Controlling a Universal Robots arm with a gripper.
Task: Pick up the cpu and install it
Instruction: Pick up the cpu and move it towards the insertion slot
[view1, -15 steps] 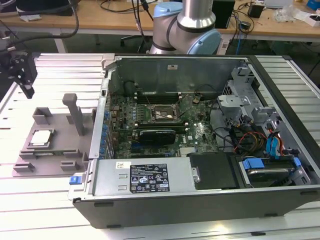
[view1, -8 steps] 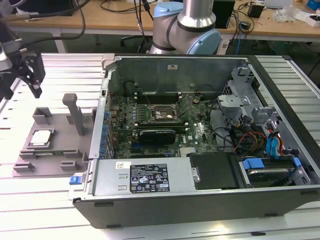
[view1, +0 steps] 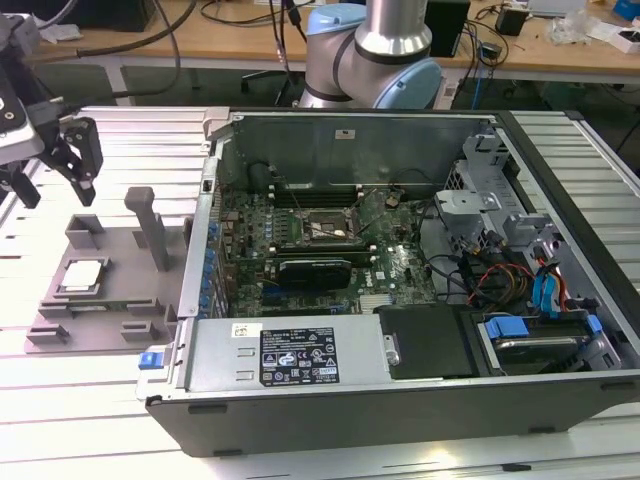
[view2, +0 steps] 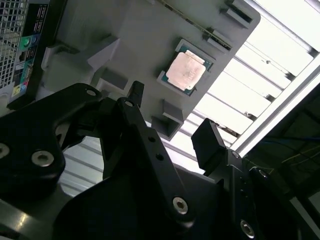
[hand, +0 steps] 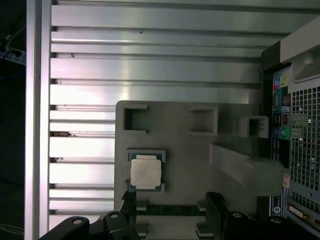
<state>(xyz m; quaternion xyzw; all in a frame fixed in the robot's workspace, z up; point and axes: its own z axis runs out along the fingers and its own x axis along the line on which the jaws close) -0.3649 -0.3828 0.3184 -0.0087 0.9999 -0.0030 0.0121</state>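
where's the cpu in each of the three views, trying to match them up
Exterior view: the cpu lies in a recess of the grey holder tray, at the exterior view's left, outside the computer case.
First wrist view: cpu on the tray, just beyond the open fingers.
Second wrist view: cpu on the tray, beyond the fingers.
Shared landmark: the grey holder tray.

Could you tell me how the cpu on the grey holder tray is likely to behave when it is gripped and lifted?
The cpu looks like a thin, flat plate with a metal top, so it is probably stiff and light. Its shiny top may be slippery. Lying flat in a recess of the holder tray, it seems unlikely to roll.
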